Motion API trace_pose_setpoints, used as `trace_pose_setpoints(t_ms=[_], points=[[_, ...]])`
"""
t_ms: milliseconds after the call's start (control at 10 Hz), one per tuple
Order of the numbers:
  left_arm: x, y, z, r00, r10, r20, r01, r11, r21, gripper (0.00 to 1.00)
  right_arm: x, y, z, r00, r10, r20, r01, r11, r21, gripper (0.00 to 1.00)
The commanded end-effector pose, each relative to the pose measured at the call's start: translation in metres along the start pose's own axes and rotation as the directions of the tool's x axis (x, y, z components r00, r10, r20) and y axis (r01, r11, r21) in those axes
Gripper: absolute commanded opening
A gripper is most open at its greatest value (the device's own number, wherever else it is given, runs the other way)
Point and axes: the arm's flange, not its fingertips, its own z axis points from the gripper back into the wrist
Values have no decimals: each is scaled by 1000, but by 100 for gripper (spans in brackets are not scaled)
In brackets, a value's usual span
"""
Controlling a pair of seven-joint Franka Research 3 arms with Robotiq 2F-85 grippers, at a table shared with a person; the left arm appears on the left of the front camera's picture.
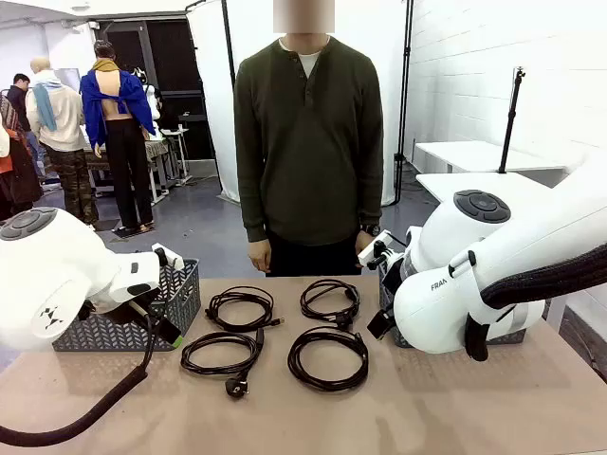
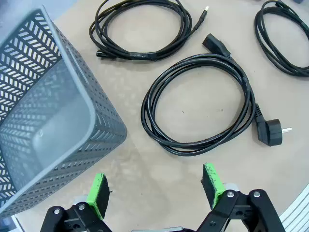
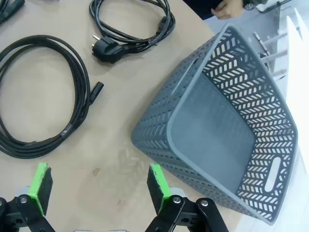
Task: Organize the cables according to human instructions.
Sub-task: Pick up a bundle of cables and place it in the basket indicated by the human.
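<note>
The beige worktop (image 1: 427, 417) spans the front view, and a person (image 1: 308, 142) in a dark green top stands at its far edge. The right arm (image 1: 446, 308) bears the letters "FRA", with the rest lost round its curve, and it hides most of the grey right basket (image 3: 159, 130). The left basket (image 2: 91, 140) stands opposite. Four coiled black cables (image 1: 328, 357) lie between the baskets, two far and two near. The left gripper (image 2: 155, 186) and right gripper (image 3: 98, 176) hang over the worktop, jaws spread wide and empty.

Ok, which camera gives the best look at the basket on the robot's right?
The right wrist view: the basket sits close below, its rim and inside in sight. In the front view the right arm covers most of it.
</note>
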Motion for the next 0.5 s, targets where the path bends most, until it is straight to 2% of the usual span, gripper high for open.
trace_pose_setpoints(t_ms=[0,400], points=[[0,0,0,1000,0,0,0,1000,0,100,0,0,0,1000,0,0,0,1000,0,100],[0,0,0,1000,0,0,0,1000,0,100,0,0,0,1000,0,0,0,1000,0,100]])
